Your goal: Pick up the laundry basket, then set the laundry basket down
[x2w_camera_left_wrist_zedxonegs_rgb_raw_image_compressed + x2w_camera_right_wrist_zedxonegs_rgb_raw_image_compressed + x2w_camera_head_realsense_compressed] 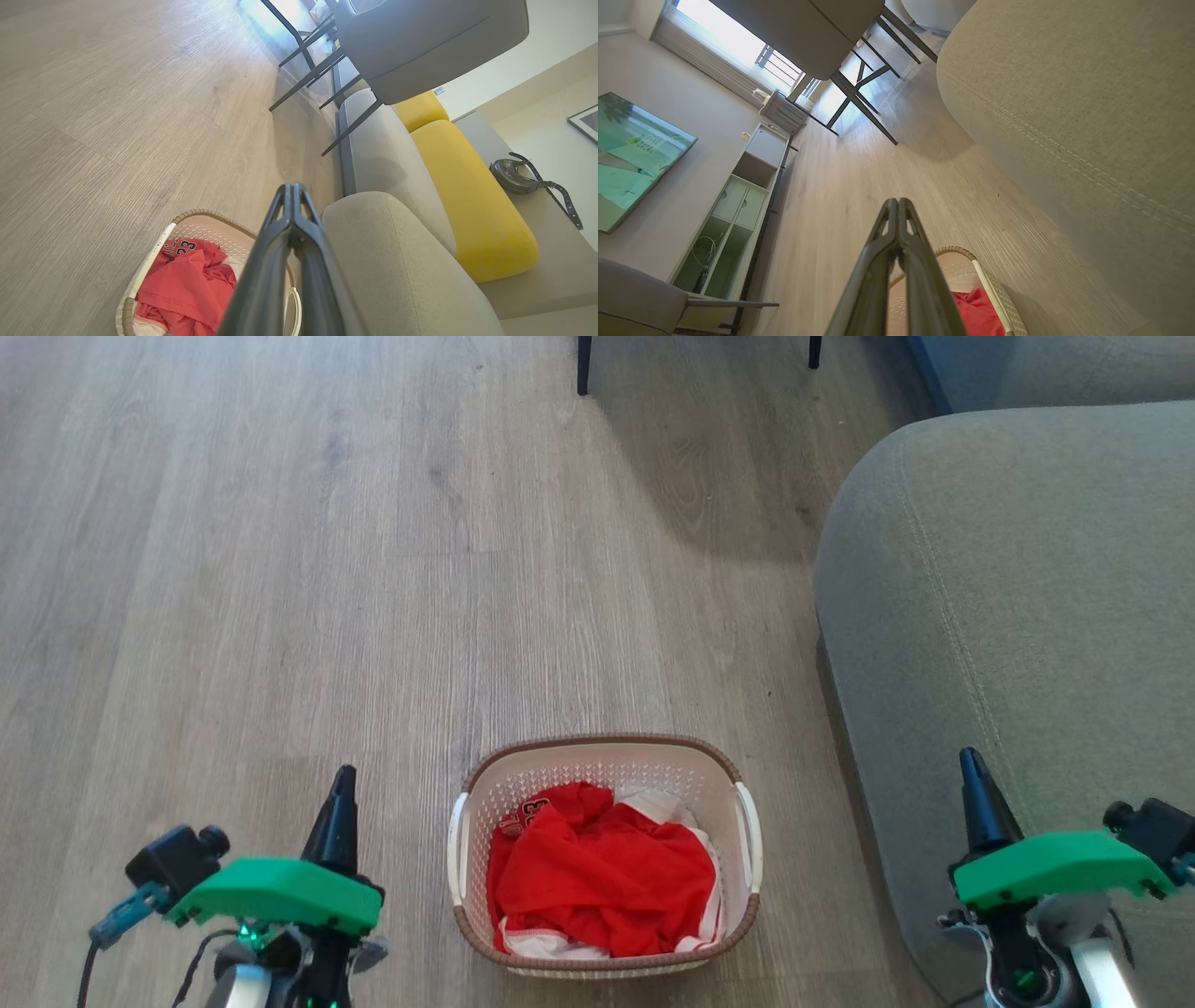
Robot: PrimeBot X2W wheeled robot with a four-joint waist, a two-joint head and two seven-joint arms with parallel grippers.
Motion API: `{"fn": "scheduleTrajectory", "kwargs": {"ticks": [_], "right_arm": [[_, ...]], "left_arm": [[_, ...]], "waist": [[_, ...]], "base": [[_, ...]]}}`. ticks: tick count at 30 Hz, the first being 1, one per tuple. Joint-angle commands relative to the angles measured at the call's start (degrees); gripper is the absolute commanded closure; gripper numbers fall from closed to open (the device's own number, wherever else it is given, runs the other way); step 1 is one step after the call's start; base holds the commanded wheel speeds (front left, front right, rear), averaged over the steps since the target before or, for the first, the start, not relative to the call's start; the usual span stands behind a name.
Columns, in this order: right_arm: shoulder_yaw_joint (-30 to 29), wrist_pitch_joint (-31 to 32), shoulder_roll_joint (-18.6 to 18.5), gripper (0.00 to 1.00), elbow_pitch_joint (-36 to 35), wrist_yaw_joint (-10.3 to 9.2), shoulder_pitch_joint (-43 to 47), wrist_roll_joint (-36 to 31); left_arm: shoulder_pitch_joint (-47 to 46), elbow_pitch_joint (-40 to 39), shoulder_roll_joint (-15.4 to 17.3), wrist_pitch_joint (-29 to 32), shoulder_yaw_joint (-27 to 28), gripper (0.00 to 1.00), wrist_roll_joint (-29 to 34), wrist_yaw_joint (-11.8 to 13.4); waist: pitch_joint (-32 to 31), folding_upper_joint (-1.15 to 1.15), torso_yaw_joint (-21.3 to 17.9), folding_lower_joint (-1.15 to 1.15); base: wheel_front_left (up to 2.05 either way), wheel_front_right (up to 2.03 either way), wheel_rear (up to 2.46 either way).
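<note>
The laundry basket [719,782] stands on the wood floor at the lower middle of the head view: white perforated walls, a brown woven-look rim, two white side handles, red-and-white clothing bunched inside. My left gripper [344,782] is to its left, above the floor, shut with nothing in it. My right gripper [971,763] is to the basket's right, over the sofa arm, also shut and empty. Neither touches the basket. The left wrist view has the basket [205,228] at bottom left behind the closed left gripper [293,187]. The right wrist view catches the basket's rim [959,250] beside the closed right gripper [897,201].
A grey sofa arm [1008,616] rises close to the basket's right side. Dark chair legs [584,369] stand at the far end of the floor. Yellow cushions [467,196] lie on the sofa. A TV [630,154] and a low white cabinet [738,205] line the far wall.
</note>
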Motion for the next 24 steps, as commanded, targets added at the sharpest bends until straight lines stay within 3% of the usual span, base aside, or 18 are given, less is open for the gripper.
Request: {"fn": "scheduleTrajectory", "kwargs": {"ticks": [1, 24], "right_arm": [[0.08, 0.41, -1.05, 1.00, -1.56, 0.21, -2.60, 2.04], [-1.67, 4.01, -1.07, 1.00, -0.22, 0.28, -3.09, 16.17]], "left_arm": [[-3.38, -1.59, 0.96, 0.42, 1.78, 1.00, -1.93, -0.71], [-3.85, -0.71, 1.01, 4.03, 5.63, 1.00, -15.79, -2.41]], "waist": [[-0.04, 0.00, -0.02, 0.00], [-0.59, 0.00, -0.22, 0.00]], "base": [[0.00, 0.00, 0.00], [0.00, 0.00, 0.00]]}}
